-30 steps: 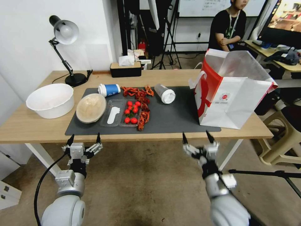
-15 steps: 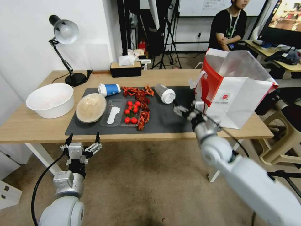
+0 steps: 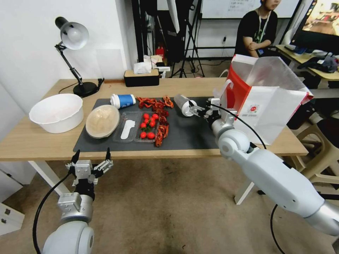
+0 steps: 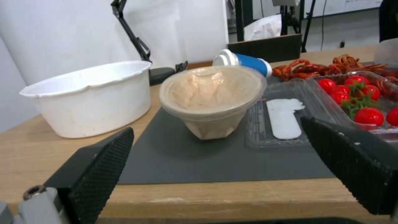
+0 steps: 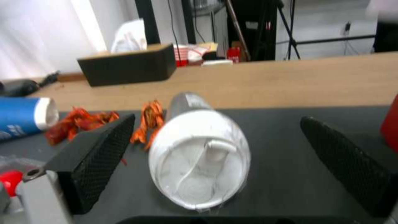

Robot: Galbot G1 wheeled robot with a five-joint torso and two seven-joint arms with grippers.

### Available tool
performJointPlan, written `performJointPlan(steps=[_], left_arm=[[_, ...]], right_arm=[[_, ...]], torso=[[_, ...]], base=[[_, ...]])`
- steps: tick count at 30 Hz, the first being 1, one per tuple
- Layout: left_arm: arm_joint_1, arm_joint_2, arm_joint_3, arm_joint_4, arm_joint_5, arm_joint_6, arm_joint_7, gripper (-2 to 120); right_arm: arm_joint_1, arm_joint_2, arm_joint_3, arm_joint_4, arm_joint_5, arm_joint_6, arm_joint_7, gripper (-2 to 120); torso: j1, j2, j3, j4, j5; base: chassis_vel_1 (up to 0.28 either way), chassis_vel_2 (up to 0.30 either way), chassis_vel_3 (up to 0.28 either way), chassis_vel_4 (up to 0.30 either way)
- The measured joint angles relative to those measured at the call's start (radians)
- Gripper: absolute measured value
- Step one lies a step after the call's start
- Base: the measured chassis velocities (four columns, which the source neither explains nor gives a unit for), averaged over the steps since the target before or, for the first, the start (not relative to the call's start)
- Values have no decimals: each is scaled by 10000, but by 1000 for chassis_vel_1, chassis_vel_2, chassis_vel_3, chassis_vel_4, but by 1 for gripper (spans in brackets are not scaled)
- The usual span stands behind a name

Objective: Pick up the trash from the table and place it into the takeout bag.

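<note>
Right gripper [image 3: 192, 107] over dark grey mat [image 3: 190, 135], fingers spread wide, released, flanking lid end of clear white-lidded cup [image 3: 185, 104] lying on its side; no contact visible. Takeout bag [image 3: 263, 106] upright just beside, on table [image 3: 42, 144]. Left gripper [image 3: 91, 158] parked below table's near edge, fingers apart, empty.

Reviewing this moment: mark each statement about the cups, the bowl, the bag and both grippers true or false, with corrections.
1. The right gripper is open at the lid end of the clear white-lidded cup. True.
2. That cup stands upright. False: it lies on its side on the dark grey mat.
3. The left gripper grips the round lidded bowl. False: it hangs open below the table edge.
4. The takeout bag stands open. True.
5. The blue paper cup is inside the bag. False: it lies on the mat.
</note>
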Motion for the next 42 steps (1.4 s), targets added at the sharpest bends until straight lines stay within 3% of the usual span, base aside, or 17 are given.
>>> performJointPlan(steps=[24, 34, 42], left_arm=[[-164, 86, 32, 219, -44, -31, -5, 100], [-137, 80, 32, 169, -48, -84, 0, 100], [-130, 12, 83, 150, -7, -125, 10, 100]], right_arm=[[800, 889, -908, -1624, -77, 150, -90, 99], [1006, 1227, -1150, -2064, -272, 154, -22, 72], [943, 1183, -1129, -2054, -308, 112, 63, 68]], torso=[[-2, 2, 0, 0, -1], [-2, 1, -1, 0, 0], [-2, 2, -2, 1, 0]], base=[[0, 0, 0, 0], [0, 0, 0, 0], [0, 0, 0, 0]])
